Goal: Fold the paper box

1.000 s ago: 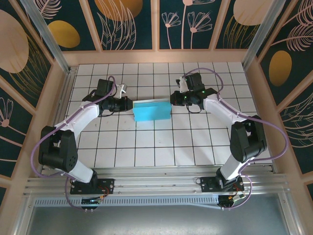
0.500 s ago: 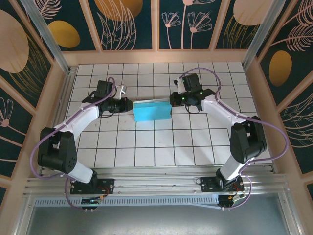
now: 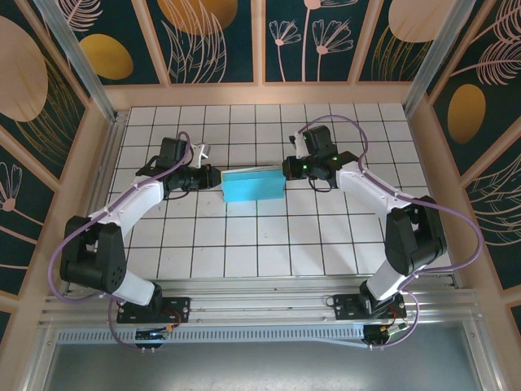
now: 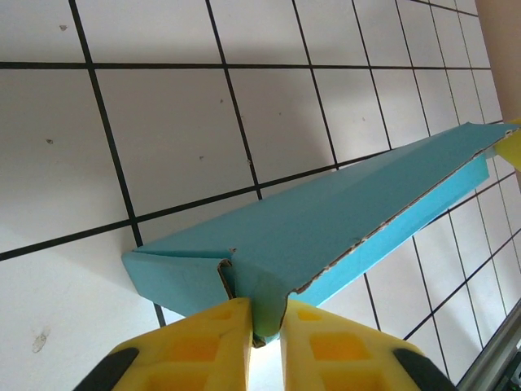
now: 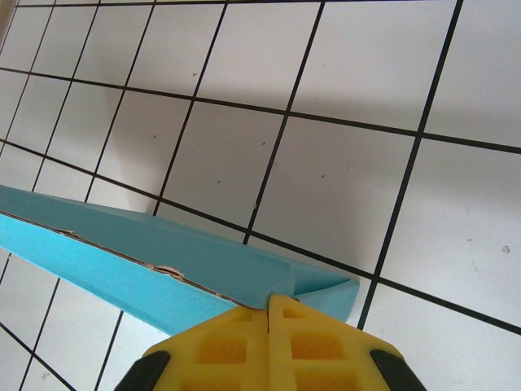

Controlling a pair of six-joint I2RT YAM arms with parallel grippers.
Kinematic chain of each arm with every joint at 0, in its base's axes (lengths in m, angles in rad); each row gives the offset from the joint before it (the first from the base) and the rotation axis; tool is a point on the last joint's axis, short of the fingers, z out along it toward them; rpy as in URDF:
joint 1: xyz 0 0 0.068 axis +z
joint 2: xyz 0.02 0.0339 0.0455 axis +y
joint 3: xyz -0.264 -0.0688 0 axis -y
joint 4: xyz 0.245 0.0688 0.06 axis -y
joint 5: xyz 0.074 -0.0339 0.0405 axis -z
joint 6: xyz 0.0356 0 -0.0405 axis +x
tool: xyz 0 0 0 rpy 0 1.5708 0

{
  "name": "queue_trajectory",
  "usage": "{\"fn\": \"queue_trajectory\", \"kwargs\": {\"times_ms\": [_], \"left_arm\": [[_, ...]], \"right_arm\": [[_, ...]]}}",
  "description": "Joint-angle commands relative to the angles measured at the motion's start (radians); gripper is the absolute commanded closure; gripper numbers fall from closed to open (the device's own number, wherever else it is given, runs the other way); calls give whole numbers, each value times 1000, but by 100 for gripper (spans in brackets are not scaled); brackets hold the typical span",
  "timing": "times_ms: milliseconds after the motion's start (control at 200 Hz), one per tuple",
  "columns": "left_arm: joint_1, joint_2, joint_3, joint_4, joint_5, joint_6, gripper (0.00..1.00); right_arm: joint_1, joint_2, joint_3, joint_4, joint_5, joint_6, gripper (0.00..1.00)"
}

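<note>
Paper box (image 3: 254, 186) x1; L gripper (image 3: 215, 177), R gripper (image 3: 286, 169)

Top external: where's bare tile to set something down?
Bare tiles between the turquoise cardboard box and arm bases, and behind it to the back wall. Crowded along the box's row: left end effector and right end effector clamp its ends.

White-tiled tabletop (image 3: 244, 236), black grid lines. Dark floral wall panels (image 3: 220, 41) behind. Aluminium rail (image 3: 260, 314) along near edge.
</note>
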Motion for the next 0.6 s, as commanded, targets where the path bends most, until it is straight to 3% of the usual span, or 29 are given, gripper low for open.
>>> {"fn": "queue_trajectory", "kwargs": {"times_ms": [0,445,596], "left_arm": [[-9,-21,-13,-29,26,-26,79],[-9,-98,26,-68,-35,-31,60],[-10,-125,41,-67,-69,-52,58]], "right_arm": [[28,30,-67,-112,-1,14,95],[43,36,-41,-143,58,5,94],[45,34,-40,-148,62,1,94]]}}
